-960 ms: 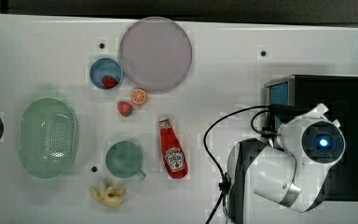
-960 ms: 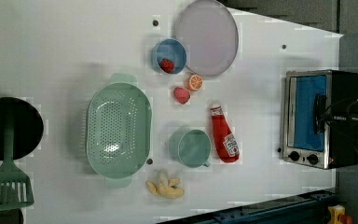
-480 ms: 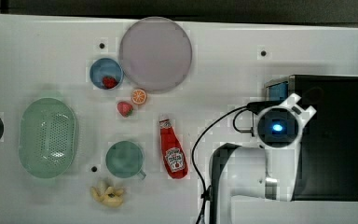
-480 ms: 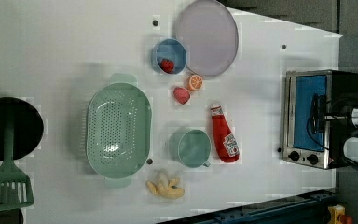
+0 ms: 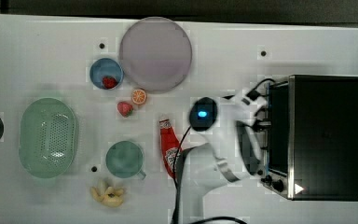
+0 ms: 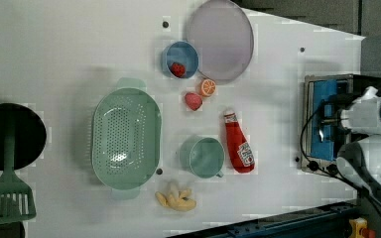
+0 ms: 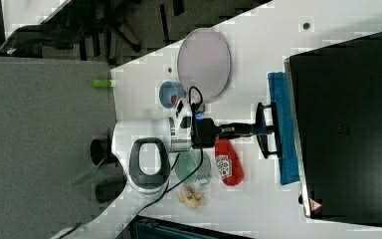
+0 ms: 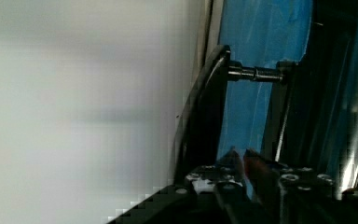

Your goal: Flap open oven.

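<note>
Boxy black oven [image 7: 348, 124], blue glass door; end effector [image 7: 267, 130] pinching bar handle [image 7: 277, 130].

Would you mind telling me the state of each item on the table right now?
oven: door not yet flapped down.
claw: at the oven's handle.
ketchup bottle: lying on its side.
blue bowl: upright, holds a strawberry.
green cup: upright, empty.
colander: upright, empty.
plate: empty.

sitting on the table: one oven [image 5: 324, 135], one ketchup bottle [image 5: 168, 147], one colander [image 5: 48, 137], one cup [image 5: 124, 159], two strawberries [image 5: 125, 108].
</note>
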Controlling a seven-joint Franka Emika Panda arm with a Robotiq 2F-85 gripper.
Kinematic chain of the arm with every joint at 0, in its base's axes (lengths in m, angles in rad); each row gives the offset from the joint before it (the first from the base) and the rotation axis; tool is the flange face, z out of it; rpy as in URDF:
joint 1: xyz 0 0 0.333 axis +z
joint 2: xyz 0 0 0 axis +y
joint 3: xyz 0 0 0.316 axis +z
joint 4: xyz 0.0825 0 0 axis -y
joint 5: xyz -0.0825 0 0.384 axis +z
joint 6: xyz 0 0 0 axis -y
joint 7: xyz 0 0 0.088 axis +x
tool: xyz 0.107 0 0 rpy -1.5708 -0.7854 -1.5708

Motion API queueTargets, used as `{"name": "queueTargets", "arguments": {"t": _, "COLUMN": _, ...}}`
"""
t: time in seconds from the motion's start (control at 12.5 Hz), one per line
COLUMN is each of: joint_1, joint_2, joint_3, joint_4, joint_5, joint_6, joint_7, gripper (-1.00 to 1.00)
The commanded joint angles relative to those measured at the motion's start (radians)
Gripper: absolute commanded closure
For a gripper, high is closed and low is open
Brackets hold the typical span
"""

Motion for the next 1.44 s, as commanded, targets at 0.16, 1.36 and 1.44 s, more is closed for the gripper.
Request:
{"name": "queueTargets", "arguments": {"t": 0.16, "joint_1": 0.073, "joint_2": 0.087, "joint_3": 0.061, "joint_4": 0.001, "joint_5": -0.057, "joint_6": -0.052, "joint_7": 0.313, "gripper": 0.65}}
{"name": "queueTargets", "arguments": {"t": 1.36, "joint_1": 0.163, "joint_2": 0.371, "joint_3": 0.073, "joint_4": 0.121, "joint_5": -0.134, "joint_6": 0.0, "joint_7": 0.51, "gripper": 0.65}}
{"name": "queueTargets", "arguments": {"t": 1.44, "joint_1": 0.163, "joint_2": 0.35, "joint_3": 0.074, "joint_4": 0.127, "joint_5": -0.109, "joint_6": 0.037, "joint_7": 0.51, "gripper": 0.65}}
